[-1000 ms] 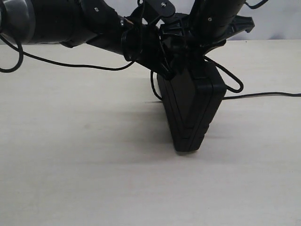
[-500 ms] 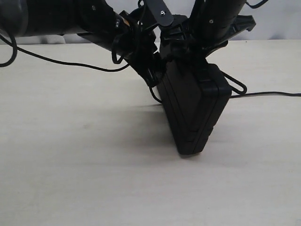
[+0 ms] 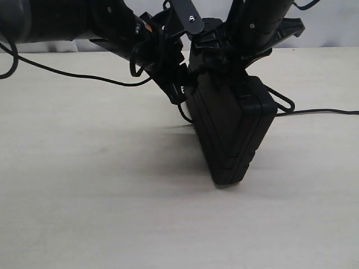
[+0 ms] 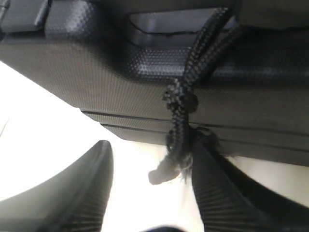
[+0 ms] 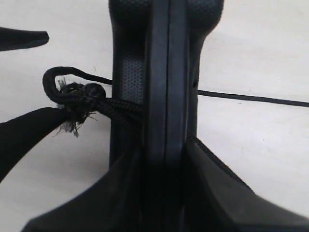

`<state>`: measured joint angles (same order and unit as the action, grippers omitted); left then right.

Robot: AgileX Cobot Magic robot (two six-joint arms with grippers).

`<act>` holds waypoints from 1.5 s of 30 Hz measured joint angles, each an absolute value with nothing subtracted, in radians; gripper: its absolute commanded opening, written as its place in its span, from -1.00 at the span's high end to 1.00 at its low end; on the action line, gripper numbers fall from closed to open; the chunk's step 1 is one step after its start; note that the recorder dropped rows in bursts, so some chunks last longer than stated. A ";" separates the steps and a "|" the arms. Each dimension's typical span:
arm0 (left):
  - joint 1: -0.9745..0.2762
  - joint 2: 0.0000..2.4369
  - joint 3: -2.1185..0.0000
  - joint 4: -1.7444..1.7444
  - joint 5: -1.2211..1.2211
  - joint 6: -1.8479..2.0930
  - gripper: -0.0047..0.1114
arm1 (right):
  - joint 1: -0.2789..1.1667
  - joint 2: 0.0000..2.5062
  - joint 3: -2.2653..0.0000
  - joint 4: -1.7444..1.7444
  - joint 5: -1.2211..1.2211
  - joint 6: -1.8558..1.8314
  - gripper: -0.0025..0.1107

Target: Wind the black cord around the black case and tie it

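Black case (image 3: 233,131) stands on edge, clamped by our right gripper (image 5: 161,154) so the black cord (image 4: 207,43) can encircle it, our left gripper (image 4: 152,145) spread beside the knot (image 4: 181,99).

I can read no text, label, brand, number or sign in any of my views. The black case (image 3: 233,134) shows me only plain textured plastic, with no lettering I can make out.

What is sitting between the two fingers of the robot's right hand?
The black case, standing on its edge; the right hand clamps it, fingers against both faces. The right wrist view shows it.
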<state>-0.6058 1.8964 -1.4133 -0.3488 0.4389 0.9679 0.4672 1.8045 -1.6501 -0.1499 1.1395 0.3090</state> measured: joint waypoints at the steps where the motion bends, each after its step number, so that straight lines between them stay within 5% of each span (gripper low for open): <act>1: -0.606 1.896 -1.413 -0.349 0.433 0.971 0.09 | 0.467 1.804 -1.650 -0.150 1.139 0.311 0.88; 18: -0.566 1.903 -1.401 -0.666 0.407 1.016 0.38 | 0.463 1.804 -1.650 -0.140 1.123 0.348 0.88; 24: -0.498 1.903 -1.399 -0.767 0.506 1.099 -0.14 | 0.463 1.804 -1.650 -0.140 1.121 0.350 0.88; 39: -0.503 1.944 -1.377 -0.700 0.475 1.260 -0.14 | 0.463 1.804 -1.650 -0.138 1.121 0.350 0.88; 45: -0.503 1.964 -1.375 -0.782 0.470 1.286 0.40 | 0.463 1.804 -1.650 -0.138 1.121 0.350 0.88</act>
